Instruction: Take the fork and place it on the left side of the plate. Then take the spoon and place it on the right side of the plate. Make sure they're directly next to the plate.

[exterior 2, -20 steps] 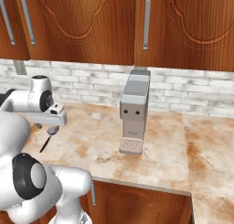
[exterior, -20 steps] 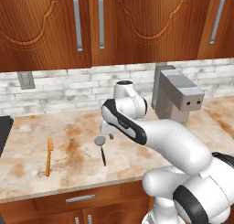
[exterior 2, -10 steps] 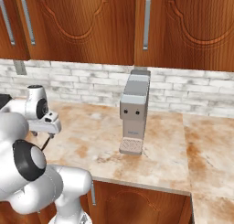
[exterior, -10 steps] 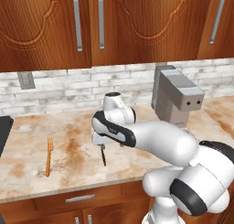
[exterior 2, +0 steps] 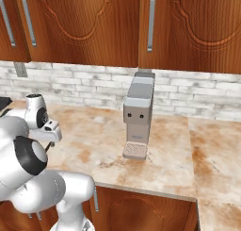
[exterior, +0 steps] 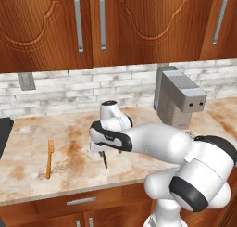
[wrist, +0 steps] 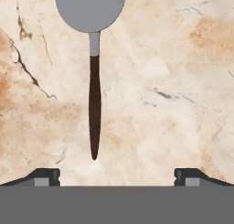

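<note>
The two dark fingers sit wide apart at the bottom corners of the hand view, with nothing between them, hanging low over the marbled tabletop. Just above them in that view lies the spoon, flat on the stone: its thin dark handle tapers to a point near the lower middle of the frame, a little left of the midline between the fingers, and its round grey bowl is cut off by the top edge. So the spoon's long axis runs straight away from the fingers, crosswise to the line joining them, which looks to me like a good setup for closing across the handle once the hand shifts slightly toward it and drops. In the left base view the gripper is at the middle of the frame, bent down over the tabletop, with the dark tip of the spoon's handle poking out beneath the wrist. The fork lies well apart at the left of that frame, flat, its handle pointing toward the front edge. I can't spot a plate anywhere. A grey coffee machine stands at the upper right, against the brick wall.
</note>
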You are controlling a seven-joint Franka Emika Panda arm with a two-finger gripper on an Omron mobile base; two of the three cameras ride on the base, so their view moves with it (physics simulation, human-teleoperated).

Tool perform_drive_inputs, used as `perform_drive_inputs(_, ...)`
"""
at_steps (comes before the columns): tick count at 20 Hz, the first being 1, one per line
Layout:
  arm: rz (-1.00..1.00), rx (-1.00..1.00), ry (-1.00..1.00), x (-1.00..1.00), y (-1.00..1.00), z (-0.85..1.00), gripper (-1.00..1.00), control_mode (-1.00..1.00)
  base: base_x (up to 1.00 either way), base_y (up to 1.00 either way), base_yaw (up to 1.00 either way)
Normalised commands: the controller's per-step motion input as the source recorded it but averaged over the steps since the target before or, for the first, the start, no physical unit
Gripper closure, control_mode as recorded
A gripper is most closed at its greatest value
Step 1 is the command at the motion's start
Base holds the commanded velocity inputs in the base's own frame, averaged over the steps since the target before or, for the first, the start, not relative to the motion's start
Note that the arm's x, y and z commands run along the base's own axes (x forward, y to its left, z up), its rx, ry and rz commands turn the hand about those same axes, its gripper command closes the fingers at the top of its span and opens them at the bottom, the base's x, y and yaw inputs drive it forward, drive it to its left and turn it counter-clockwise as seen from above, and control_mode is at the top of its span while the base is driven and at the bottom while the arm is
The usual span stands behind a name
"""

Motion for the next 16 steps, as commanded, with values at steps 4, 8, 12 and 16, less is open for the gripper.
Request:
perform_drive_inputs(4, 0.0, 0.0, 0.0, 0.21, 0.0, -0.29, -1.0, -1.0, 0.0, 0.0, 0.0)
perform_drive_inputs(8, 0.0, 0.0, 0.0, 0.3, 0.06, -0.21, -1.0, -1.0, 0.0, 0.0, 0.0)
perform_drive_inputs(12, 0.0, 0.0, 0.0, 0.2, 0.12, -0.23, -1.0, -1.0, 0.0, 0.0, 0.0)
perform_drive_inputs(16, 0.0, 0.0, 0.0, 0.22, 0.14, -0.2, -1.0, -1.0, 0.0, 0.0, 0.0)
